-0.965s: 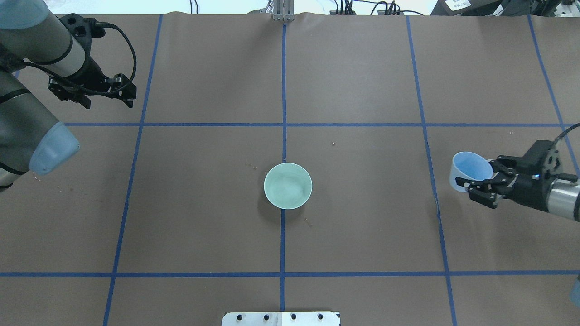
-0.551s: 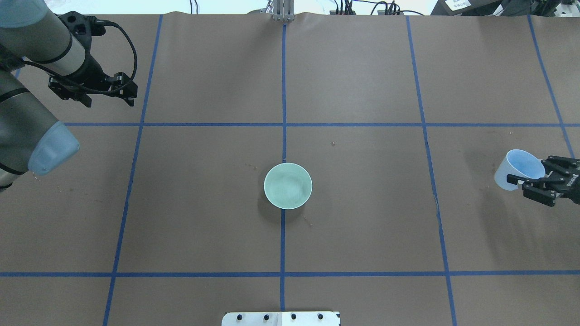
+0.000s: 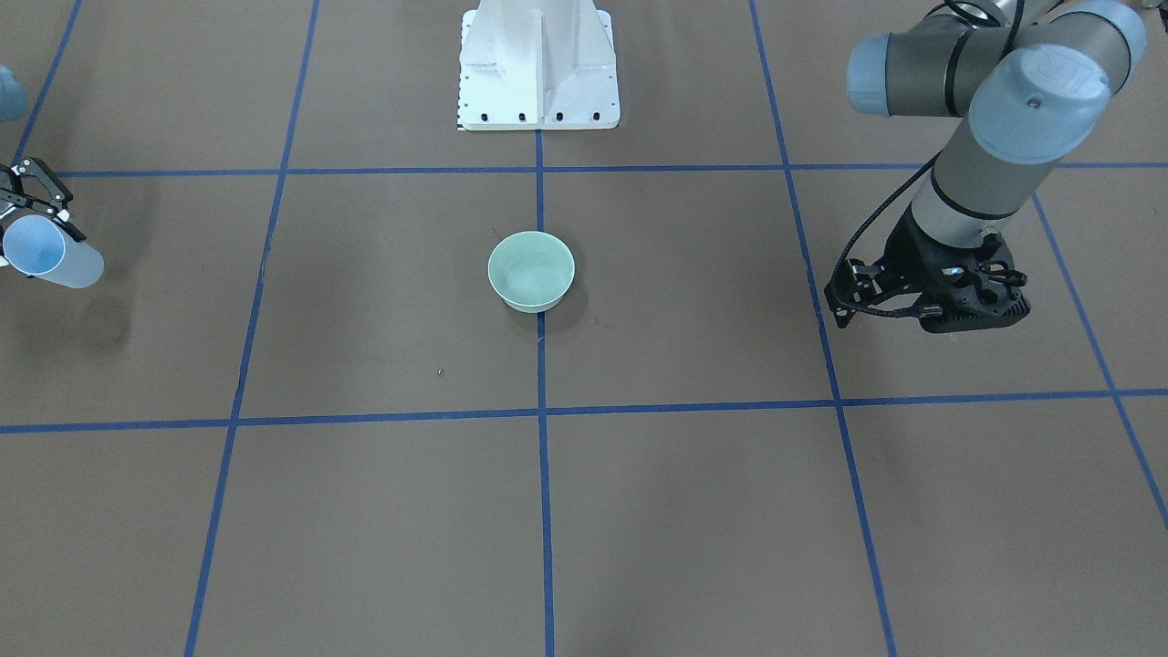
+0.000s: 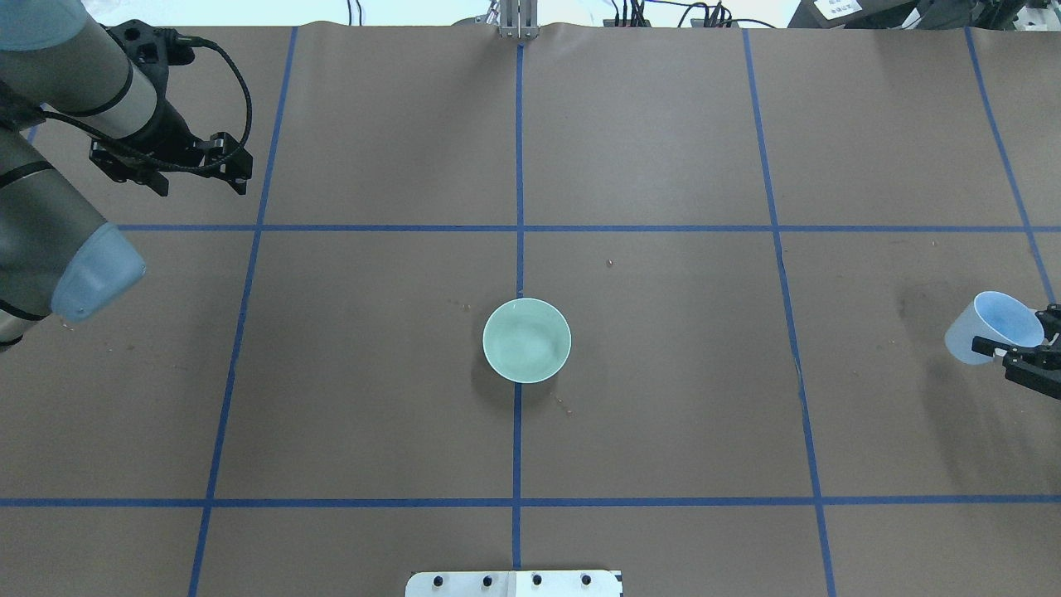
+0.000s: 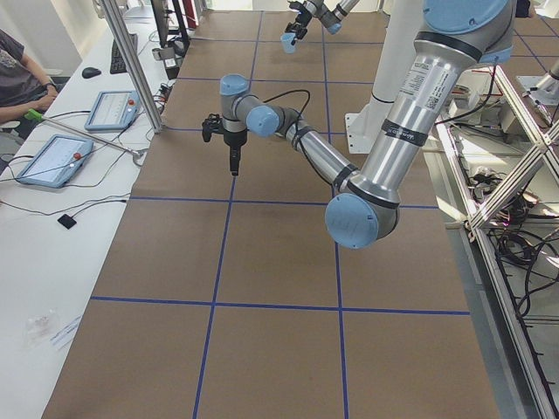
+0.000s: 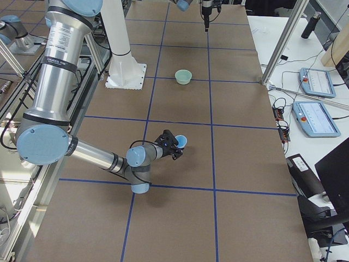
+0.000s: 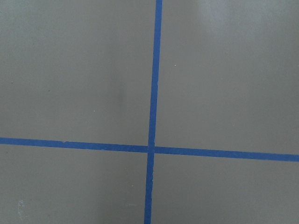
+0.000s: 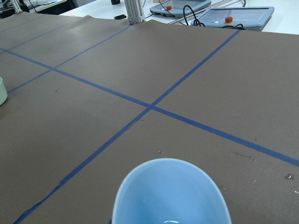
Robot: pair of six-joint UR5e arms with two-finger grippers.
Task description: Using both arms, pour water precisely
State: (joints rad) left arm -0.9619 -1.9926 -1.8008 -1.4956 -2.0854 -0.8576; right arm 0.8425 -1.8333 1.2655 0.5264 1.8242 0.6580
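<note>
We look down on a wide table (image 4: 663, 124) covered in brown paper and ruled into squares by blue tape. The left arm (image 4: 37, 220) reaches over the table's far left part. Its left gripper (image 3: 958, 306) points down above the paper, near a crossing of two tape lines. Its fingers are wide apart, and its wrist view shows only paper and tape. The right arm (image 6: 60, 65) bends low across the table's right end. The white pedestal (image 3: 538, 64) stands at the robot's edge, on the centre line.

The right gripper (image 4: 1018, 338) sits at the overhead view's right edge, its fingers clamped on a pale blue cup (image 4: 986, 327). We see the cup held clear of the paper and tilted, its mouth turned back toward the gripper. A pale green bowl (image 4: 526, 340) rests on the centre tape line, well apart from both grippers.

Of the water we make out only a whitish glint (image 8: 170, 221) low inside the cup. We cannot tell whether the bowl holds any.
</note>
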